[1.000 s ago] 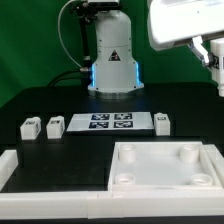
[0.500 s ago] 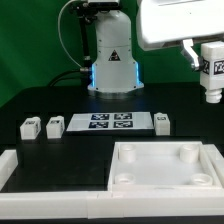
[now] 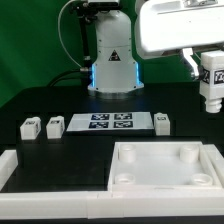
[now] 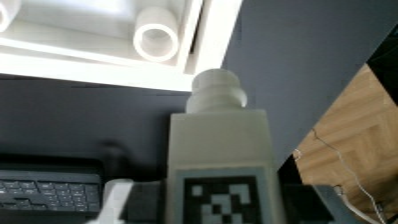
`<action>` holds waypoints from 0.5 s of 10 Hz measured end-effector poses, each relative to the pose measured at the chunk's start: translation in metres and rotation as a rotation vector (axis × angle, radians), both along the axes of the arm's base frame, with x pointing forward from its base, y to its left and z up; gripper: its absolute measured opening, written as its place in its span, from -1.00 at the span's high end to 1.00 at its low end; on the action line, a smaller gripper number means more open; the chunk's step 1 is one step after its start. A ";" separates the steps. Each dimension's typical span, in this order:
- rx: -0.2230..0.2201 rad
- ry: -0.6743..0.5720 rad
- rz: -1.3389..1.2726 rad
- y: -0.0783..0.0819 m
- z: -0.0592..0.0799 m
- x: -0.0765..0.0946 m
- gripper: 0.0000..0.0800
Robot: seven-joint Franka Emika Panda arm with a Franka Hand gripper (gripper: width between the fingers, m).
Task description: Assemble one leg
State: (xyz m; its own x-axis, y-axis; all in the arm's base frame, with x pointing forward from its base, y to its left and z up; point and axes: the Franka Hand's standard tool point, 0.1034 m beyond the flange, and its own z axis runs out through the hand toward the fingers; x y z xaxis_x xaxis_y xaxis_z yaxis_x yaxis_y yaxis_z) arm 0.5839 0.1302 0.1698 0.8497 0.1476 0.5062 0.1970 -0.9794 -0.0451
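triangle sign (image 3: 113, 58) on arm base (image 3: 112, 36), no text

A black table (image 3: 30, 100) sits before a dark backdrop (image 3: 30, 35), with a wood-grain surface (image 4: 356, 130) past its edge.

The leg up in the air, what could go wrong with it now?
The leg hangs in the air, held only by the jaws; if it slips, it could drop. In the wrist view its peg is beside a round socket of the white square piece, not lined up with it, so pushing in from there might jam or tilt it.
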 end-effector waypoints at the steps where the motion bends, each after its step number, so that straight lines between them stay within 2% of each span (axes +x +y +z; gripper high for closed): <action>1: -0.015 0.020 0.011 -0.007 -0.002 0.011 0.27; 2: -0.011 0.022 0.009 -0.005 -0.008 0.024 0.27; 4: -0.031 0.014 0.045 -0.009 -0.031 0.038 0.27; 5: -0.031 0.013 0.046 -0.008 -0.031 0.038 0.27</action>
State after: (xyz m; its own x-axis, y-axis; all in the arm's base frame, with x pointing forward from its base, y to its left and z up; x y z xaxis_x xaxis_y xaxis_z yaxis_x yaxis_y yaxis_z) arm 0.6215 0.1220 0.1392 0.8484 0.2018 0.4894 0.2413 -0.9703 -0.0183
